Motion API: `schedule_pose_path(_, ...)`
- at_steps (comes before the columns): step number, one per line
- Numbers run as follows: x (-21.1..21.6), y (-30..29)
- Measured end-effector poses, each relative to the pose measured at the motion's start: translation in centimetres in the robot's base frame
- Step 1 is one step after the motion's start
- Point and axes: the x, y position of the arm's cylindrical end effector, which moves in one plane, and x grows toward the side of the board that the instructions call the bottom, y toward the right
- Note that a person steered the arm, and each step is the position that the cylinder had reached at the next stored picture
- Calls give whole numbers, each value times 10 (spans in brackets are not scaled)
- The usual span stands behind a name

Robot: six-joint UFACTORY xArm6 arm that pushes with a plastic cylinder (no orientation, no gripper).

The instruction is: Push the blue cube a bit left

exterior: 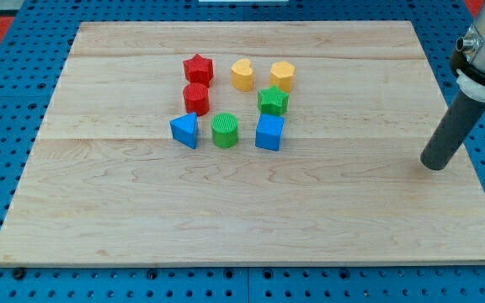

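Observation:
The blue cube [269, 132] sits on the wooden board [242, 210] near its middle, just right of a green cylinder [225, 130] and just below a green star [273, 100]. My tip [433, 165] rests on the board near its right edge, far to the right of the blue cube and a little lower in the view. It touches no block.
A blue triangular block [184, 130] lies left of the green cylinder. A red cylinder [196, 98] and a red star [198, 68] stand above it. A yellow heart [242, 74] and a yellow hexagon [282, 76] lie at the cluster's top.

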Motion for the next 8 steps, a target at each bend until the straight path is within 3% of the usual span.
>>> schedule_pose_path(1, 1, -15)
schedule_pose_path(3, -5, -117)
schedule_pose_path(8, -28, -133)
